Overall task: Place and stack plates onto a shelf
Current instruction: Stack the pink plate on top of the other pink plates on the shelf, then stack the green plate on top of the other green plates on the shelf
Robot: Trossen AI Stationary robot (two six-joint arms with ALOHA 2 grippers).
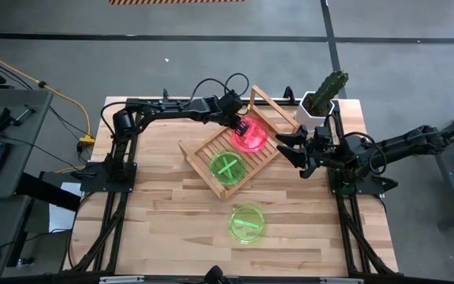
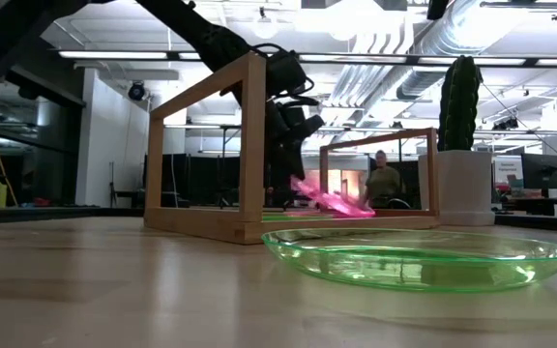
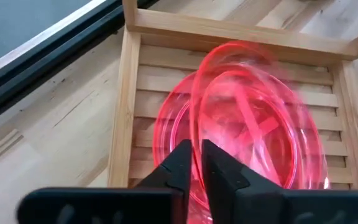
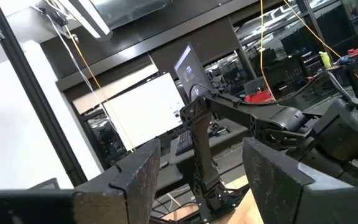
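1. The tabletop carries everything; my left arm reaches across its far side, my right claw waits inside the right edge near the cactus pot.
2. The wooden rack lies slantwise mid-table, its taller frame end toward the cactus. Its long axis runs from the near left up to the far right.
3. One green plate already lies flat on the slats at the rack's lower end. Another green plate sits on bare tabletop, well apart from the rack, nearer my right arm than my left.
4. A pink-red plate is at the rack's frame end, tilted, its far edge low over the slats. The wrist view seems to show a second pink rim beneath it, though blur leaves me unsure.
5. My left claw is pressed together on that plate's near rim, directly above the slats, so I judge the move ahead is simply downward and release.
6. My right claw is spread and holds nothing.
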